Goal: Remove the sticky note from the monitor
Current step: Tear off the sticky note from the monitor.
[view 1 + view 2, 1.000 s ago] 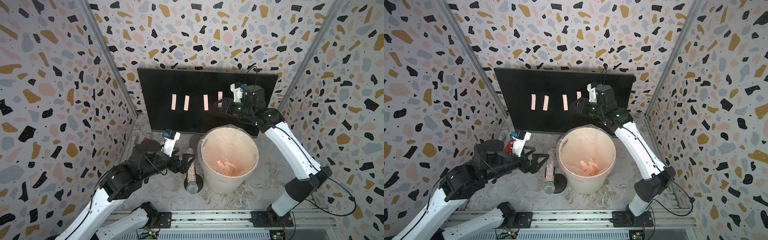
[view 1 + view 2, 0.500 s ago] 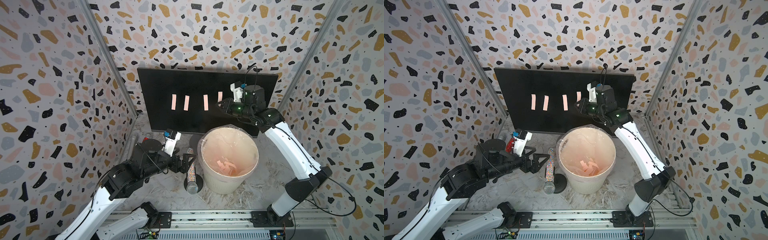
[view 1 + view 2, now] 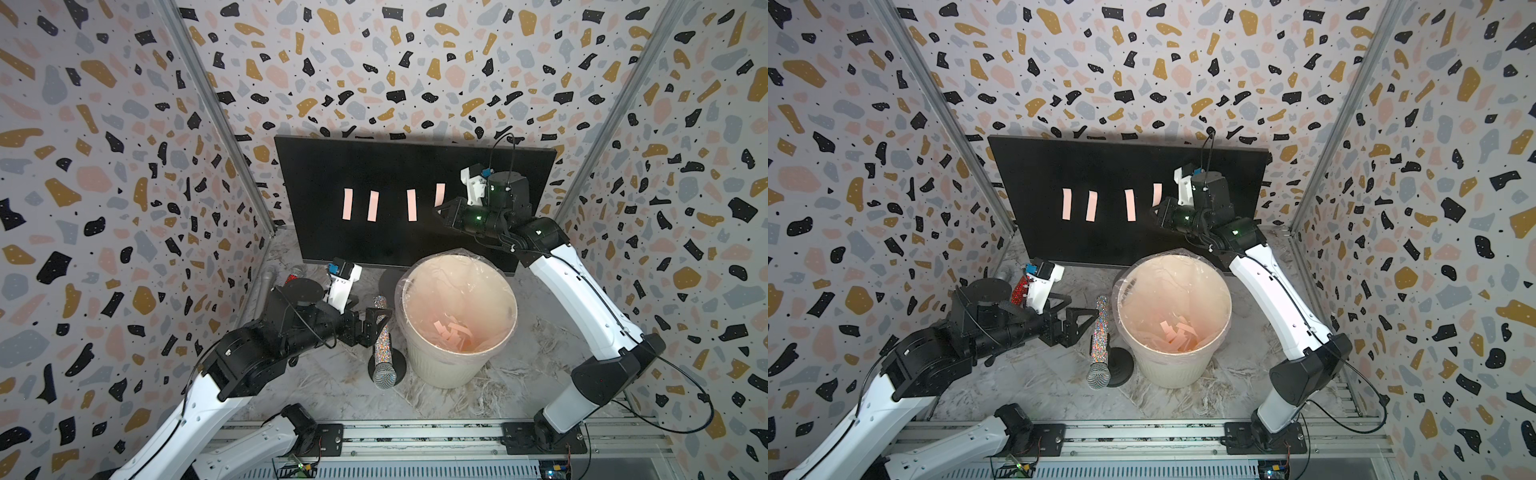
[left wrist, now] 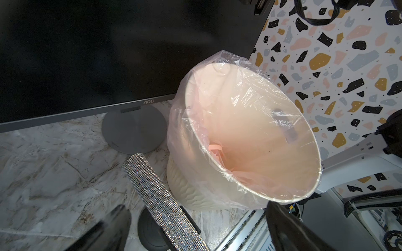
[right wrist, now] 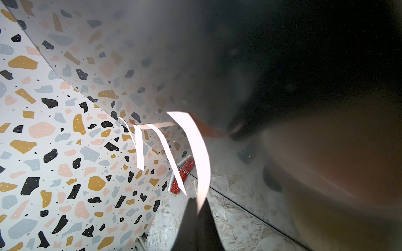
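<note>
Right gripper (image 5: 198, 205), jaws brought together on the lower end of a pink sticky note (image 5: 195, 152), seen from its wrist camera; the note's upper end lies on the screen while the rest curves away from it. In both top views the same gripper (image 3: 441, 210) (image 3: 1156, 210) reaches in from the right toward the monitor (image 3: 374, 166) (image 3: 1100, 166), which stands upright against the far wall, and the clamped note (image 3: 439, 193) is the rightmost of a row of four. The three other notes (image 3: 373, 205) hang side by side to its left on the dark screen. Near the monitor's round base stands a cream bin (image 3: 419, 365) with a clear plastic liner (image 4: 180, 121), pink strips (image 3: 451, 332) lying at its bottom. Just left of the bin a glittery microphone (image 3: 382, 336) rises from a round black foot. The left gripper (image 3: 372, 328), jaws wide apart, sits just left of the microphone; contact cannot be judged. All rests on a marbled table (image 3: 332, 386).
</note>
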You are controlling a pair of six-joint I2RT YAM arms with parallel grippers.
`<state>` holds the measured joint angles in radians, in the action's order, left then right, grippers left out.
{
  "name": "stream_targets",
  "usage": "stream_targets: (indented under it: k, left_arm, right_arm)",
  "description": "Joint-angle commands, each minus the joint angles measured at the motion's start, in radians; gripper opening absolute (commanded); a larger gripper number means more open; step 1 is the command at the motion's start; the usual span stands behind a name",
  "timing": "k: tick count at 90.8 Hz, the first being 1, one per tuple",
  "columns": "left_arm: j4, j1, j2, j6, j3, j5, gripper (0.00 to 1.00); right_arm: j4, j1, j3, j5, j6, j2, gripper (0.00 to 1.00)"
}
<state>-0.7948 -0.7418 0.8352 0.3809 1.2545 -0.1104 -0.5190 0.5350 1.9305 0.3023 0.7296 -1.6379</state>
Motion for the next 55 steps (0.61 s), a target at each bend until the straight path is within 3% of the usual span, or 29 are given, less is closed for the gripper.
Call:
stream_targets:
  k: [1,55]
  left_arm:
    - [0.016,0.002,-0.014,-0.006,0.026,0.008,0.99]
    - [0.015,0.002,-0.021,0.005,0.028,0.005,0.99]
  right_arm:
    - [0.001,-0.009,-0.016,-0.024,0.004,0.026,0.00]
    - [-0.001,-0.009,-0.083,0.002,-0.003,0.099,0.00]
